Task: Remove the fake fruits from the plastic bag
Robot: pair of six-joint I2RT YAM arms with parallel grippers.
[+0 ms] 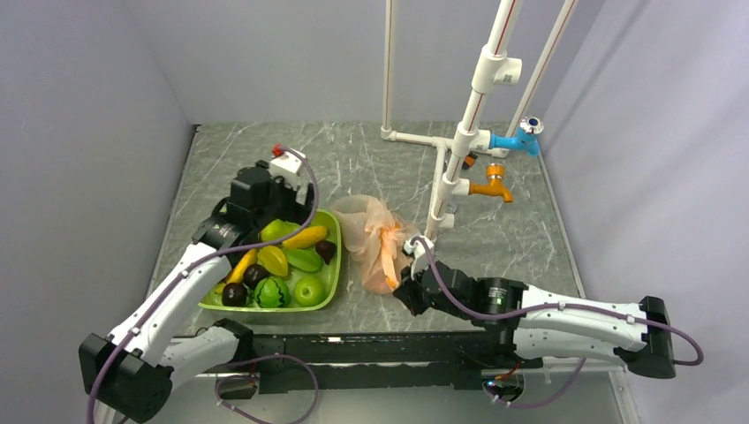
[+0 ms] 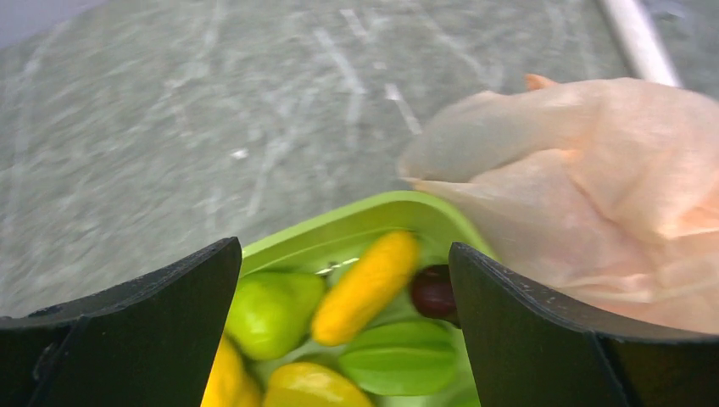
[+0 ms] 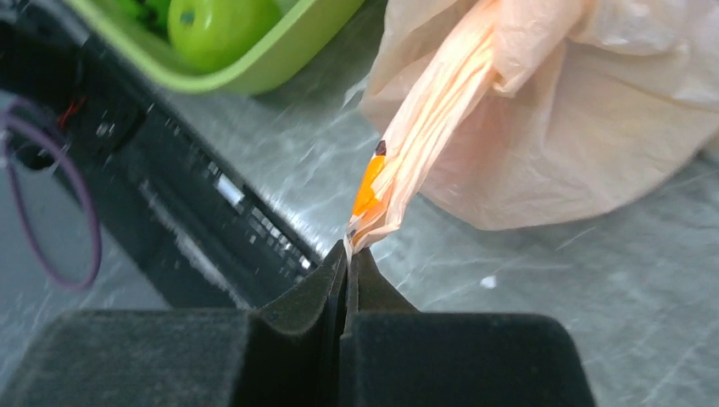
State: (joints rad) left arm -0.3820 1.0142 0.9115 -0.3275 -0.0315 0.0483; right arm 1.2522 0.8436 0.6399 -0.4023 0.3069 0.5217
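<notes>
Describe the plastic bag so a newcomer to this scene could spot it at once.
On the grey marbled table, look between the green tub and the white pipe stand. The plastic bag lies there, one end pinched by the right end effector. Unlike its hard neighbours, it is thin, crumpled and translucent peach.

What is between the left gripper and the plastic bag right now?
Nothing visible. The left gripper hangs open over the green tub's far corner; the plastic bag lies just beyond that rim, with the right gripper shut on its near end.
</notes>
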